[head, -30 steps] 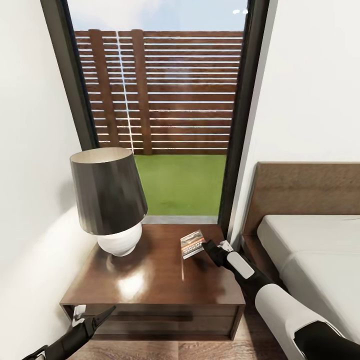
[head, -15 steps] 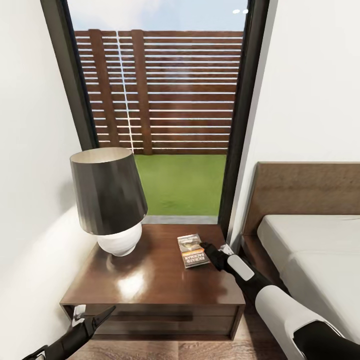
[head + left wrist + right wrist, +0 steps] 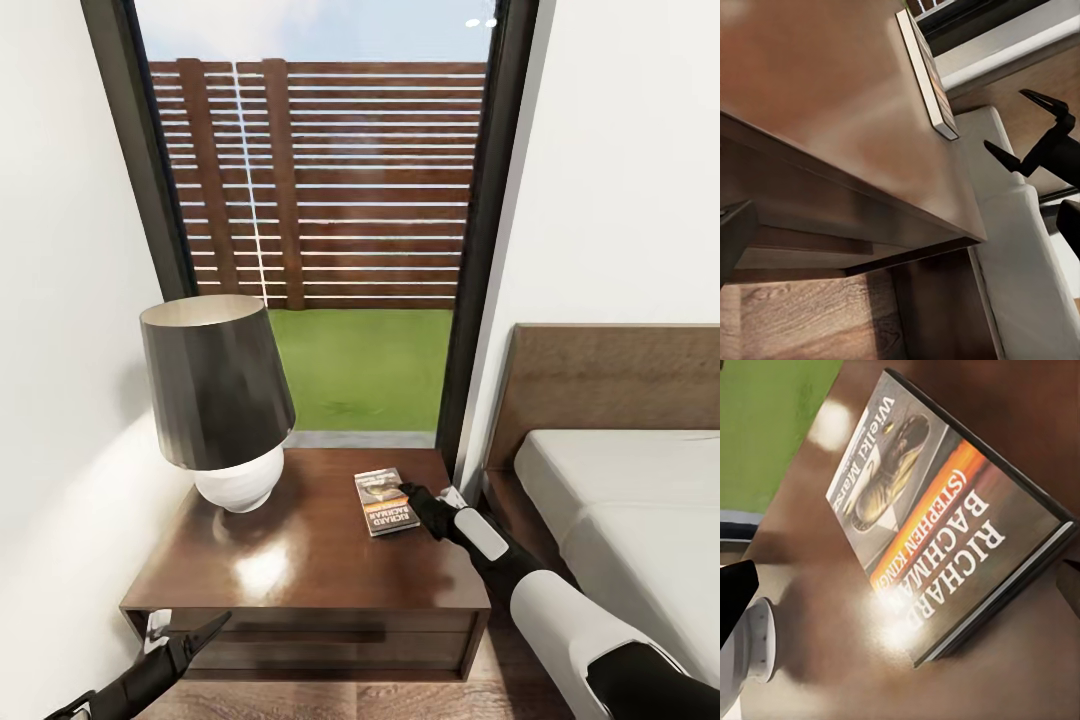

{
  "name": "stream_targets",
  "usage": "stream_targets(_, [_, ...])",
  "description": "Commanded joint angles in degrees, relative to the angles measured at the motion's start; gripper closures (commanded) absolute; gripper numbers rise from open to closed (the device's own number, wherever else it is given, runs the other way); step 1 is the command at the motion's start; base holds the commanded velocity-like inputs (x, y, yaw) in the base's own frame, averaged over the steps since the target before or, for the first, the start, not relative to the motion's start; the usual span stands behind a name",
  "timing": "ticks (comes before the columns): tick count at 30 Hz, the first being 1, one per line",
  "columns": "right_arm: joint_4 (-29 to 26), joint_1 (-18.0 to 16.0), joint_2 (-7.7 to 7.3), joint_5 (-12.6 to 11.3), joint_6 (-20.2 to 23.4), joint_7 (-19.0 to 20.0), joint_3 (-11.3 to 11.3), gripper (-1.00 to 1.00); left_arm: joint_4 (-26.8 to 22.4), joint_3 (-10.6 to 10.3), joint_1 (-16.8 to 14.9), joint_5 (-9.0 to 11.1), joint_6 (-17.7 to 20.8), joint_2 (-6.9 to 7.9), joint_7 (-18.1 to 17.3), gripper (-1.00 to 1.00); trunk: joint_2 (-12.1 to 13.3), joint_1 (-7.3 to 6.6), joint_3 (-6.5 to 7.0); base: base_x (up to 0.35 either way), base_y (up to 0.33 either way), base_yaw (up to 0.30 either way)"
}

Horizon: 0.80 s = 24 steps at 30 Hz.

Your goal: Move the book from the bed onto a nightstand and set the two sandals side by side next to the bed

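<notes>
Book (image 3: pixel 387 501) flat on nightstand (image 3: pixel 300 570), right gripper (image 3: pixel 408 492) spread beside it.

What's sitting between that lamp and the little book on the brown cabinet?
Nothing. In the head view, only bare glossy wood of the nightstand lies between the lamp and the book, with a light glare on it.

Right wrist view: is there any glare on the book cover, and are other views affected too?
Right wrist view: a white glare patch washes out the book's lettering near its lower edge; head view: soft highlights lie on the glossy nightstand top near the lamp; left wrist view: the nightstand top looks hazy with a pale sheen.
</notes>
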Motion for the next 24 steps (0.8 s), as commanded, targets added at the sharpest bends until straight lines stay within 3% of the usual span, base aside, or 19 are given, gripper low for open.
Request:
stream_targets(1, [-0.1,0.0,-0.04,-0.5,0.0,-0.4,0.3,-1.00,0.0,0.4,0.0,-0.4,0.5,0.01,-0.2,-1.00,0.0,-0.01,-0.06,0.000,0.000,0.000])
stream_targets(10, [-0.1,-0.1,-0.04,-0.5,0.0,-0.5,0.3,-1.00,0.0,0.4,0.0,-0.4,0.5,0.08,-0.3,-1.00,0.0,-0.01,-0.06,-0.051,0.000,0.000])
stream_targets(24, [-0.1,0.0,-0.04,-0.5,0.0,-0.4,0.4,-1.00,0.0,0.4,0.0,-0.5,0.5,0.09,-2.0,-1.00,0.0,-0.01,-0.06,-0.275,0.010,0.000])
